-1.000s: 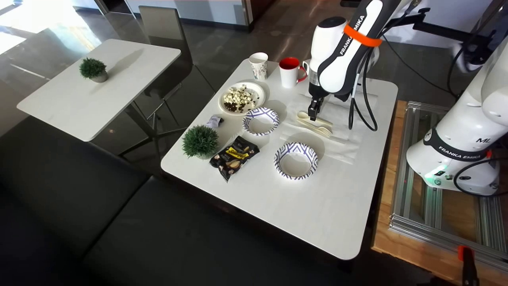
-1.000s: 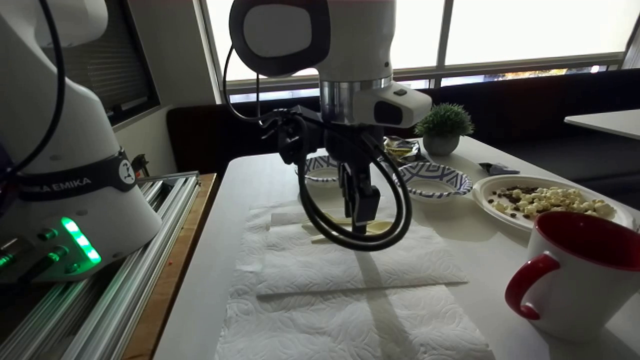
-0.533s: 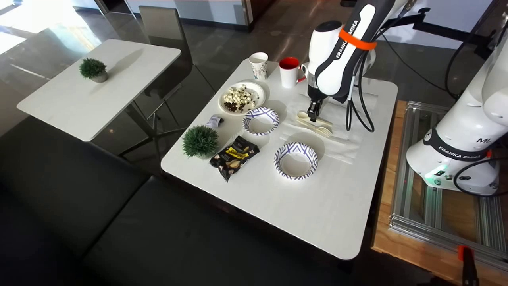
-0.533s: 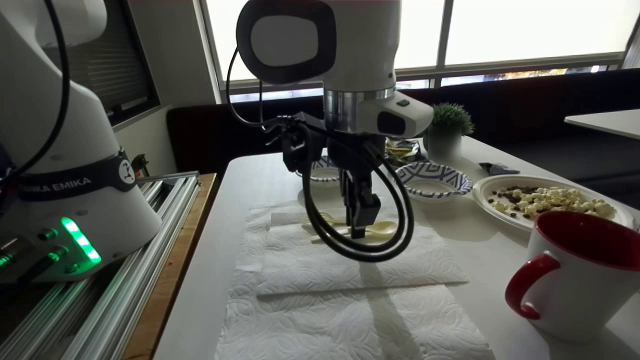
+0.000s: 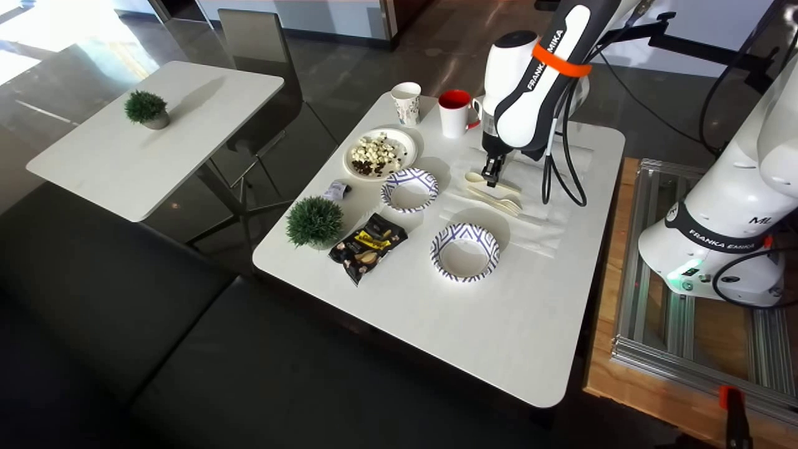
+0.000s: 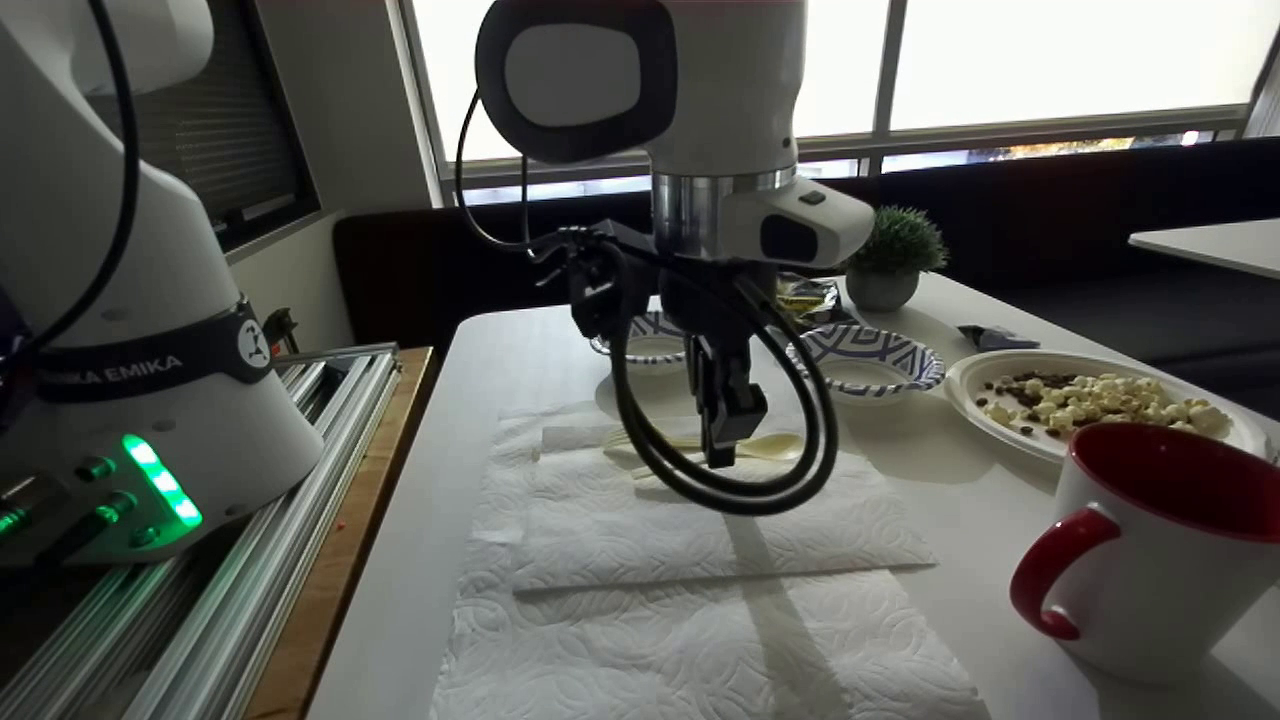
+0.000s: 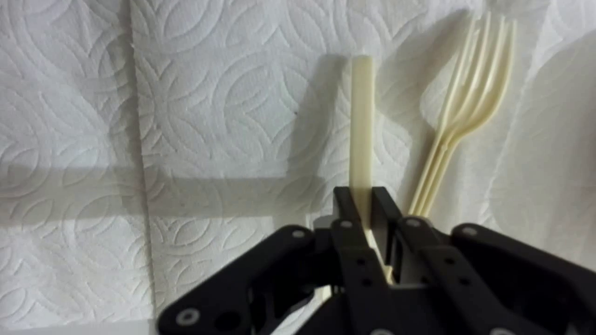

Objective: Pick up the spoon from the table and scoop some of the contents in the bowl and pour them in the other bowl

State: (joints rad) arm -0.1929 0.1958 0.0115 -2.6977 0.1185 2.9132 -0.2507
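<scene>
My gripper (image 7: 364, 201) is shut on the pale handle of the spoon (image 7: 362, 116); the handle's far end sticks out beyond the fingertips. In an exterior view the spoon's head (image 6: 778, 446) points toward the food side, just above the paper towels. The handle's shadow lies apart from it, so it looks slightly raised. The round white bowl (image 5: 350, 163) with a plain rim holds the contents (image 5: 376, 151), popcorn-like pieces and dark bits. Two white bowls with blue patterns, a nearer one (image 5: 409, 205) and a farther one (image 5: 464, 273), stand on the table; which is the other bowl I cannot tell.
A pale fork (image 7: 479, 93) lies on the paper towels (image 6: 690, 640) beside the spoon. Around the table are a red-and-white mug (image 5: 453, 118), a paper cup (image 5: 408, 107), a black snack bag (image 5: 368, 246), a small wrapper (image 5: 336, 190) and a potted plant (image 5: 315, 221).
My gripper has come down and closed on the spoon's handle, then risen slightly. The spoon has shifted a little and come up with it. The bowls and food have not moved.
</scene>
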